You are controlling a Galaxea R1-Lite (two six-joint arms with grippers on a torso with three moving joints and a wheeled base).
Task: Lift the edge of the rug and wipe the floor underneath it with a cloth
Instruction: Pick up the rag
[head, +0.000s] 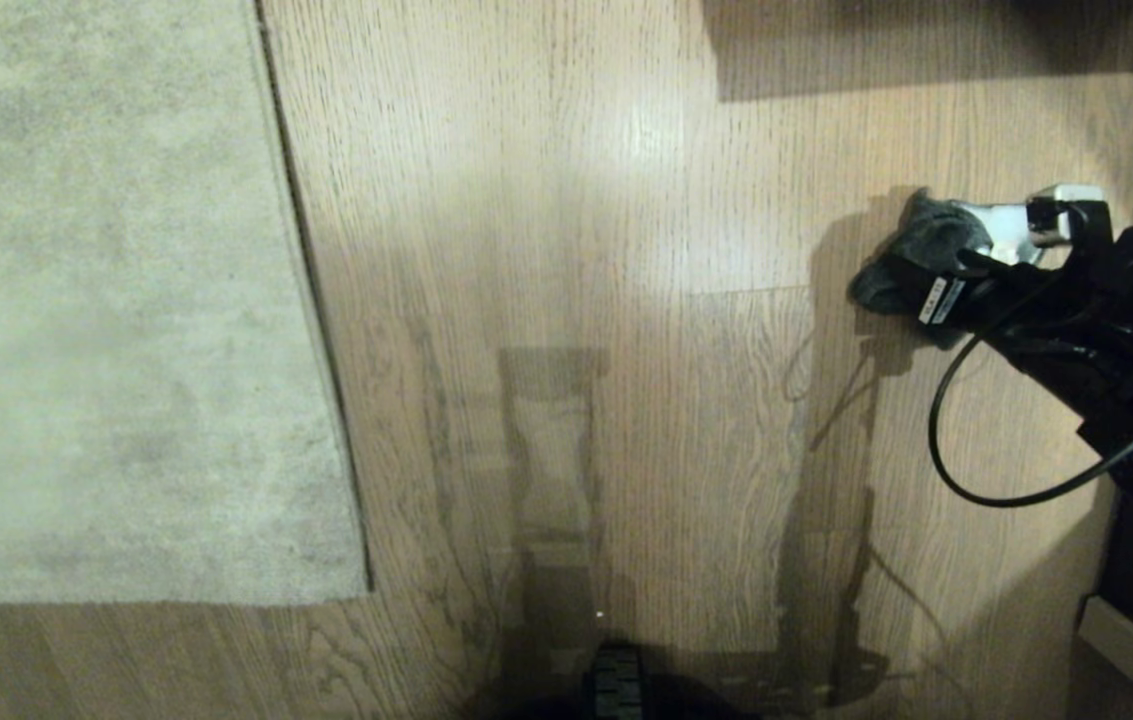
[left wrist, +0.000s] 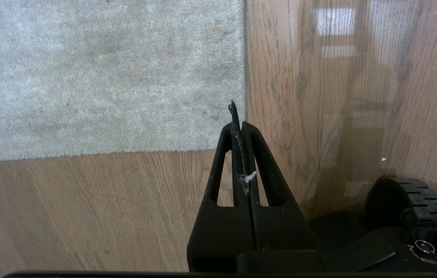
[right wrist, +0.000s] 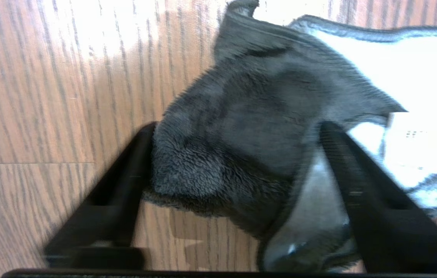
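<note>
Rug edge [head: 311,300] runs flat from twelve toward seven o'clock, unlifted, with bare floor [head: 576,250] beside it. Left hand [left wrist: 241,127] hangs pressed shut and empty above the rug's corner, probably placed to raise it. At three o'clock, the right hand [head: 941,270] straddles the cloth [head: 926,245], fingers wide, seemingly about to grip.

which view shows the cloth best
The right wrist view: the cloth fills it, grey pile and whitish side clear, between the right gripper's fingers. The head view shows it small; the left wrist view not at all.
</note>
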